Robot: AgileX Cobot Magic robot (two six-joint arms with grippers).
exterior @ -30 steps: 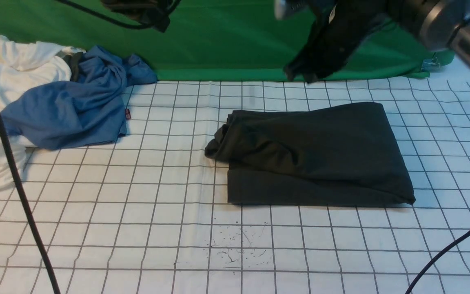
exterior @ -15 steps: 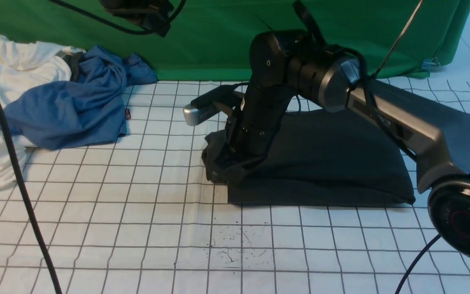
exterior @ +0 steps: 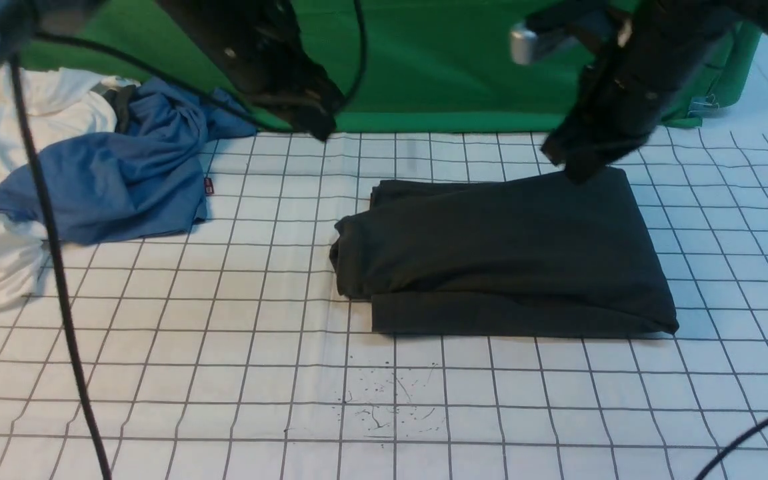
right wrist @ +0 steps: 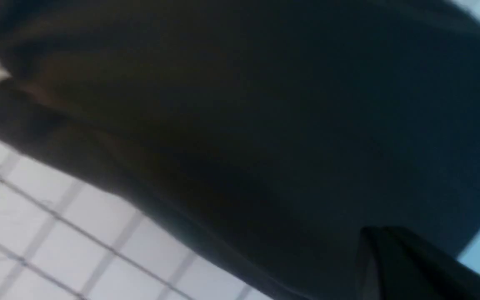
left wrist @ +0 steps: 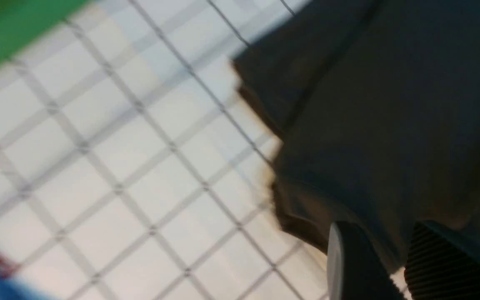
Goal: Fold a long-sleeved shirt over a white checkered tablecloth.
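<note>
While the dark shirt lies folded unevenly on the checked tablecloth, right of centre in the front view, the left gripper and the right gripper hang above its far side. A blue shirt and white garment sit far left. From the left wrist, the fingers stand narrowly apart, empty, over the shirt's edge. From the right wrist, blurred, the jaws are closed and empty above the shirt.
</note>
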